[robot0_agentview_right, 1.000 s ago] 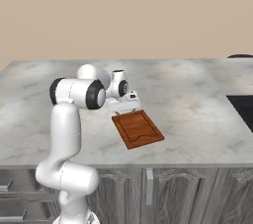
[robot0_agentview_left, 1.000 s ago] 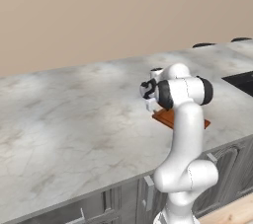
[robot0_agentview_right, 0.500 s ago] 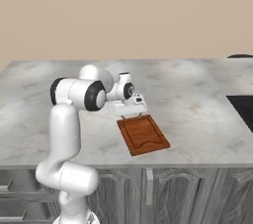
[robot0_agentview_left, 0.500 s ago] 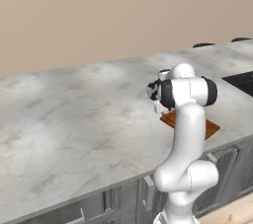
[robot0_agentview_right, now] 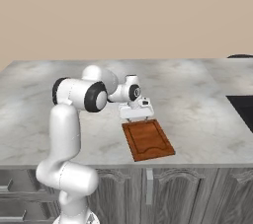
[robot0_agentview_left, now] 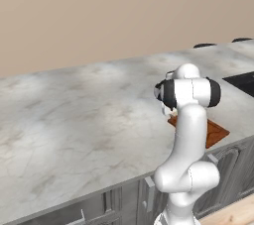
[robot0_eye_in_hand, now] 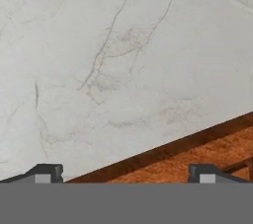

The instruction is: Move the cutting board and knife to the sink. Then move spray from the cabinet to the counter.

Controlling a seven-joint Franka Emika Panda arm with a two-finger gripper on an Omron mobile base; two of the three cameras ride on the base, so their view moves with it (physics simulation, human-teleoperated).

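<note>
jaws [robot0_agentview_right: 135, 117]: spread wide, grasping nothing, frame centre, over the board's far edge
cutting board [robot0_agentview_right: 147, 139]: flat, lower centre of frame, near the tabletop [robot0_agentview_right: 197, 94] front edge

Plain beige wall [robot0_agentview_left: 99, 11] across the back, bare and evenly lit. At its foot on the far right, two flat dark rounded shapes [robot0_agentview_left: 204, 45] [robot0_agentview_left: 241, 39] – too small to identify (burners, perhaps). Lower down, grey wood-grain door fronts [robot0_agentview_right: 197, 193] with arched panels, a slim vertical metal handle [robot0_agentview_right: 148, 188] between two of them. Further left, stacked drawer fronts [robot0_agentview_right: 15, 191]. Low in the corner of the left base view – a strip of pale wooden floor [robot0_agentview_left: 233, 214].
</note>
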